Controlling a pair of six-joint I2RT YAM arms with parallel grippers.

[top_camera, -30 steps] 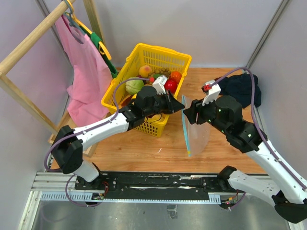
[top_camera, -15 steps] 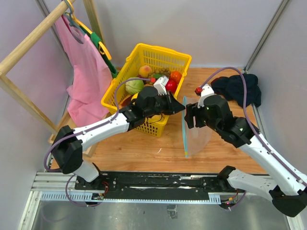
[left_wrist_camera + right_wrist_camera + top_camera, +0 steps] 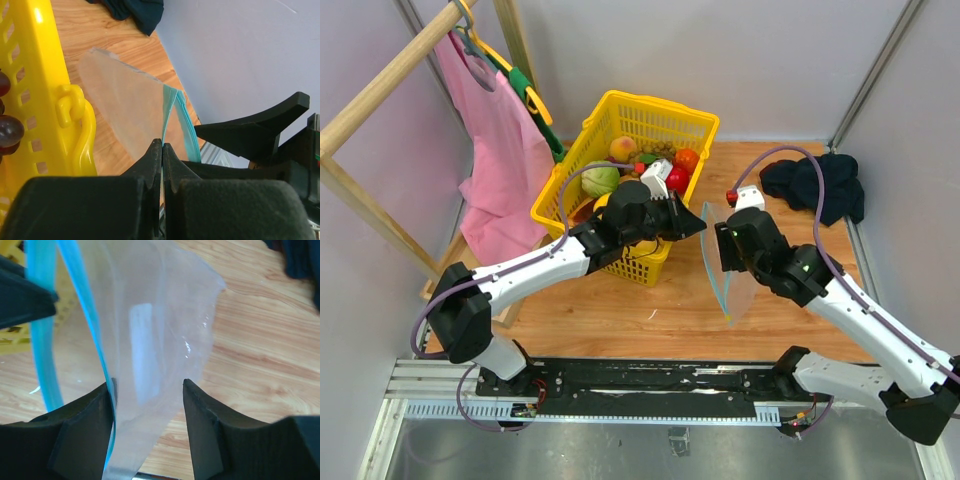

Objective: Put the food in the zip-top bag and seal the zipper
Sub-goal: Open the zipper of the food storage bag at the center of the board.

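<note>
A wooden counter [image 3: 620,310] boxed in by pale grey walls [image 3: 770,60] carries a yellow basket [image 3: 588,122] at far left and a dark cloth [image 3: 815,185] at far right; a wooden rack [image 3: 380,95] with a pink garment [image 3: 495,170] stands off its left edge. Between my 2 arms the zip-top bag [image 3: 735,275] stands upright just beside the basket, my left fingers [image 3: 162,155] clenched on its mouth edge by the blue zipper [image 3: 186,131], my right fingers [image 3: 723,243] spread with the clear film between them. The food [image 3: 650,165] lies in the basket, partly hidden behind my left arm, and I cannot tell whether the bag's lower corner touches the wood.
</note>
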